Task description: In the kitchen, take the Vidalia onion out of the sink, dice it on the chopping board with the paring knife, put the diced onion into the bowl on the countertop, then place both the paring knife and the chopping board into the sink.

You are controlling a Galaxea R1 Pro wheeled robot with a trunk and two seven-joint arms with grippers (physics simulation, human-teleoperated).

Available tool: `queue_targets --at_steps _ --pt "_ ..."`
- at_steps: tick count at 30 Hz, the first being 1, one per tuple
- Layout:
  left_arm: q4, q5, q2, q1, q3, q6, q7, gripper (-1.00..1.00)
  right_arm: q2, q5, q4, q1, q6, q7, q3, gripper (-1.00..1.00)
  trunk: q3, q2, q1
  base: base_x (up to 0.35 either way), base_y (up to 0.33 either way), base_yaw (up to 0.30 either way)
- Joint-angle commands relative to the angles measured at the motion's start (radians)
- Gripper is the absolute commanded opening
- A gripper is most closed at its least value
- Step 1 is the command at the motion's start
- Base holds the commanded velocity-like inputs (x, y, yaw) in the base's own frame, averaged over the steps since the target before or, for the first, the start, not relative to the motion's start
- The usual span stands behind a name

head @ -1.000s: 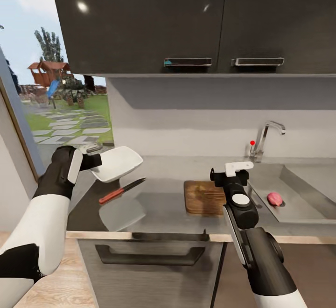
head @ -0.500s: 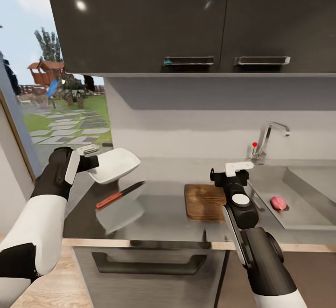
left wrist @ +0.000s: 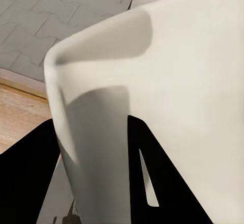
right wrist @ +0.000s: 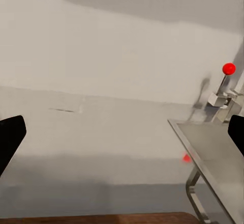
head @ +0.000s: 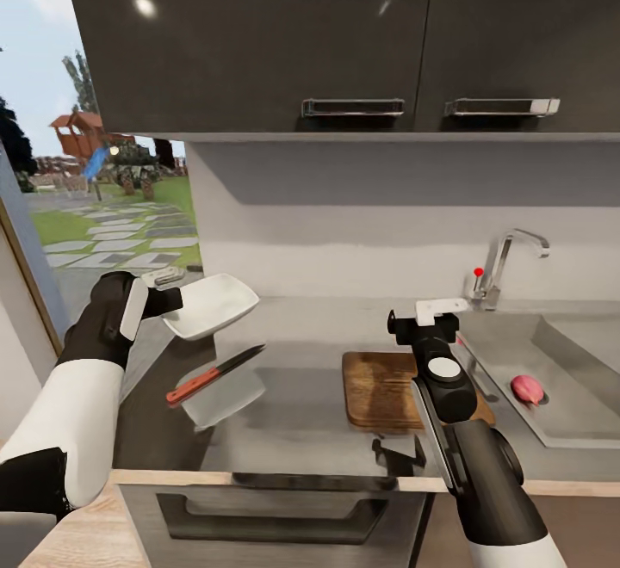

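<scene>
My left gripper (head: 170,299) is shut on the rim of the white bowl (head: 211,303), holding it tilted in the air above the left end of the grey countertop (head: 301,353). In the left wrist view the bowl (left wrist: 183,71) is close up, with its rim between the dark fingers (left wrist: 152,183). The red-handled paring knife (head: 215,373) lies on the counter under the bowl. The brown chopping board (head: 379,387) lies left of the sink (head: 568,430). The pink Vidalia onion (head: 527,389) rests in the basin. My right gripper (head: 430,314) hovers open over the board's far edge, empty.
The chrome tap (head: 510,262) with a red knob (head: 479,273) stands behind the sink. Dark wall cabinets (head: 344,34) hang over the counter. A window (head: 103,198) onto a garden is at the left. The right wrist view faces the wall, the knob (right wrist: 229,68) and the sink's rim (right wrist: 213,147).
The whole picture has shifted, so the camera has moved and the counter sits lower and nearer. Both arms keep their pose, with the bowl still held.
</scene>
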Motion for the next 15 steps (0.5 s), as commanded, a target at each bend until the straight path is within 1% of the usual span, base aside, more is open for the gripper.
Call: queue_targets --at_steps 1,15 --pt "-0.001 0.012 0.0 -0.001 0.0 0.003 0.009 -1.0 0.0 0.004 -0.001 -0.001 0.007 -0.003 0.002 1.0 -0.001 -0.001 0.0 0.005 0.0 0.0" --pt "0.031 0.012 0.0 -0.001 0.001 0.003 0.009 -1.0 0.001 0.003 -0.001 -0.001 0.007 -0.003 0.002 1.0 -0.001 -0.001 0.0 0.0 0.0 0.0"
